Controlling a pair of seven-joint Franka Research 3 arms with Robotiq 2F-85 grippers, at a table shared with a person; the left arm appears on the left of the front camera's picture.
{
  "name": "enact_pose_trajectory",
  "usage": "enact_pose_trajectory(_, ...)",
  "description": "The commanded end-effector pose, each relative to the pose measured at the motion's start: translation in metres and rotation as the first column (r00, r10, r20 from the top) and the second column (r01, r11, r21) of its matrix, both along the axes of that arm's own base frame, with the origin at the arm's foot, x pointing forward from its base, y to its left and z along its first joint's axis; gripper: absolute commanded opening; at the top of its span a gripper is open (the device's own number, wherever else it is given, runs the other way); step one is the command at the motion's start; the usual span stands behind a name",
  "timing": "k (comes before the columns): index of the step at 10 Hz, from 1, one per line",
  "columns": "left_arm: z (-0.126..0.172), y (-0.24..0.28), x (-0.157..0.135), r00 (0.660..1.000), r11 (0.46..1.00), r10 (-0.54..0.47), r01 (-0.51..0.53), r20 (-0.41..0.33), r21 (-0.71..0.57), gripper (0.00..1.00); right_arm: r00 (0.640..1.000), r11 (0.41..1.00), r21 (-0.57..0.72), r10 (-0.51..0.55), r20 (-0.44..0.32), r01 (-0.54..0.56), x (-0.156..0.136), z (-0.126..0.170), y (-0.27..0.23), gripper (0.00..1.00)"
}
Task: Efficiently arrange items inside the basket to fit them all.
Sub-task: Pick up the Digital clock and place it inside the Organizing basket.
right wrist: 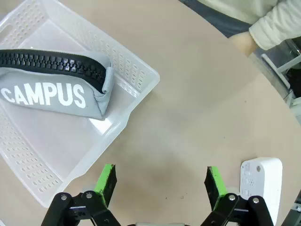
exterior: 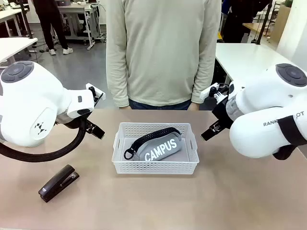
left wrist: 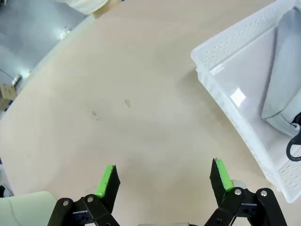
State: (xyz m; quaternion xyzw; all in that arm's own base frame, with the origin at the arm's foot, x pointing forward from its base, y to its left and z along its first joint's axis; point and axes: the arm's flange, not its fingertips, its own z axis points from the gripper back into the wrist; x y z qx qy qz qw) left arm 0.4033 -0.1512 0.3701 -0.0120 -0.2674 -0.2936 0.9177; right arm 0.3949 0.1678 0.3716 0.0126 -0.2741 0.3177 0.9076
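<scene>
A white basket (exterior: pixel 156 168) sits mid-desk, holding a grey pouch (exterior: pixel 160 148) laid diagonally. The left fingers (left wrist: pixel 107 181) and right fingers (right wrist: pixel 106 179) are spread wide, grasping nothing. A black stapler (exterior: pixel 58 183) lies toward the desk's front-left corner, and a white box (right wrist: pixel 261 186) lies near the right fingers. Shifting the pouch against one wall would likely free room. A person stands at the far edge.

The grey CAMPUS pouch (exterior: pixel 160 146) lay diagonally across the shallow white perforated plastic basket (exterior: pixel 156 167), leaving two corners free; the tan table (exterior: pixel 240 196) around it was open.
</scene>
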Motion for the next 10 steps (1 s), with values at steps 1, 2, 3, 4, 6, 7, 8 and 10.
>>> enact_pose_trajectory(1, 0.0001, 0.0, 0.0, 1.0, 1.0, 0.0, 0.0, 0.0, 0.0, 1.0, 1.0, 1.0, 0.0, 0.0, 0.0, 0.0, 0.0, 0.0, 0.0, 1.0)
enact_pose_trajectory(2, 0.0001, 0.0, 0.0, 1.0, 1.0, 0.0, 0.0, 0.0, 0.0, 1.0, 1.0, 1.0, 0.0, 0.0, 0.0, 0.0, 0.0, 0.0, 0.0, 1.0)
enact_pose_trajectory(3, 0.0001, 0.0, 0.0, 1.0, 1.0, 0.0, 0.0, 0.0, 0.0, 1.0, 1.0, 1.0, 0.0, 0.0, 0.0, 0.0, 0.0, 0.0, 0.0, 1.0)
enact_pose_trajectory(4, 0.0001, 0.0, 0.0, 1.0, 1.0, 0.0, 0.0, 0.0, 0.0, 1.0, 1.0, 1.0, 0.0, 0.0, 0.0, 0.0, 0.0, 0.0, 0.0, 1.0)
enact_pose_trajectory(6, 0.0001, 0.0, 0.0, 1.0, 1.0, 0.0, 0.0, 0.0, 0.0, 1.0, 1.0, 1.0, 0.0, 0.0, 0.0, 0.0, 0.0, 0.0, 0.0, 1.0)
enact_pose_trajectory(7, 0.0001, 0.0, 0.0, 1.0, 1.0, 0.0, 0.0, 0.0, 0.0, 1.0, 1.0, 1.0, 0.0, 0.0, 0.0, 0.0, 0.0, 0.0, 0.0, 1.0)
enact_pose_trajectory(8, 0.0001, 0.0, 0.0, 1.0, 1.0, 0.0, 0.0, 0.0, 0.0, 1.0, 1.0, 1.0, 0.0, 0.0, 0.0, 0.0, 0.0, 0.0, 0.0, 1.0)
enact_pose_trajectory(10, 0.0001, 0.0, 0.0, 1.0, 1.0, 0.0, 0.0, 0.0, 0.0, 1.0, 1.0, 1.0, 0.0, 0.0, 0.0, 0.0, 0.0, 0.0, 0.0, 1.0)
